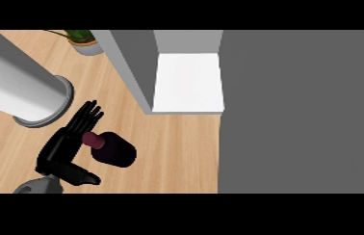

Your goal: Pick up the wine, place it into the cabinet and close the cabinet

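One wine bottle [116, 153], dark with a maroon cap, low and left in the head view on the wooden counter [177, 152]. Sits in the fork of the left hand [64, 145], between fingers and thumb. Not gripped yet, by the look of it: fingers [85, 117] straight and pressed together along the bottle's left side, thumb [85, 177] spread wide below it; touching or just apart, cannot tell. No right hand anywhere in view.

Up and right of the bottle, well apart, the cabinet [131, 70], open, with a white shelf [188, 82] inside and a wide grey panel [292, 109], probably its door, filling the right side. Left of the hand, a white cylinder [25, 84] on a grey base. At the top edge, a potted plant [84, 40].

Judged step: the pick-up, grasp about to be made. Next move calls for curling fingers and thumb round the bottle, lifting, then carrying up and right onto the shelf, clear of the cabinet's near wall. Closing comes last.
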Action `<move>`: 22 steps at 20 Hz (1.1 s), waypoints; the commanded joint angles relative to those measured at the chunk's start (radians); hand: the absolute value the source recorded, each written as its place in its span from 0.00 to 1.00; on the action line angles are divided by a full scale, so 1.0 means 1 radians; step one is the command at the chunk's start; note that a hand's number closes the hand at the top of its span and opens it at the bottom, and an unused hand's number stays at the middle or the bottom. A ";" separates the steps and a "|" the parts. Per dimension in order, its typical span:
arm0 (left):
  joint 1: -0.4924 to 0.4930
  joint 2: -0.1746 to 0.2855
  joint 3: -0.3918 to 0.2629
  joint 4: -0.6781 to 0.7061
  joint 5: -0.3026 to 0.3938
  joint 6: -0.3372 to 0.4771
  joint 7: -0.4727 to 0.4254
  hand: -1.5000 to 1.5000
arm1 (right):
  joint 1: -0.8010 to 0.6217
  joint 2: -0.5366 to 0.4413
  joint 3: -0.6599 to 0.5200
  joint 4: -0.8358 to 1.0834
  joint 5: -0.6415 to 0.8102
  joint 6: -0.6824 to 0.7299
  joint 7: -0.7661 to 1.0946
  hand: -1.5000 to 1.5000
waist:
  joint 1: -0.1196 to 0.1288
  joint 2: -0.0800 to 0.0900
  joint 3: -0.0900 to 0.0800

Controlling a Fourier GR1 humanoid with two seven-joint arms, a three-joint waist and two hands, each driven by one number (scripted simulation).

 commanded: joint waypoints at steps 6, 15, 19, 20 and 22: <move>-0.115 -0.017 -0.016 0.297 -0.106 0.025 -0.173 0.00 | 0.055 0.022 0.012 -0.019 0.005 0.023 -0.034 0.00 | -0.003 0.001 0.000; -0.191 -0.022 -0.037 0.455 -0.157 0.051 -0.247 0.00 | 0.022 0.012 -0.021 -0.040 -0.001 -0.002 0.004 0.00 | -0.002 0.000 0.000; -0.186 -0.025 -0.047 0.585 -0.201 0.062 -0.401 0.00 | -0.020 0.028 0.028 0.021 0.056 -0.002 -0.014 0.00 | -0.002 0.001 0.000; -0.212 -0.028 -0.044 0.591 -0.188 0.051 -0.382 0.00 | 0.081 0.025 0.037 -0.087 0.040 0.016 0.014 0.00 | -0.007 0.001 0.000; -0.240 0.047 -0.005 0.695 -0.170 -0.024 -0.453 0.00 | 0.042 -0.012 -0.046 -0.029 -0.032 0.035 -0.004 0.00 | -0.007 0.002 -0.001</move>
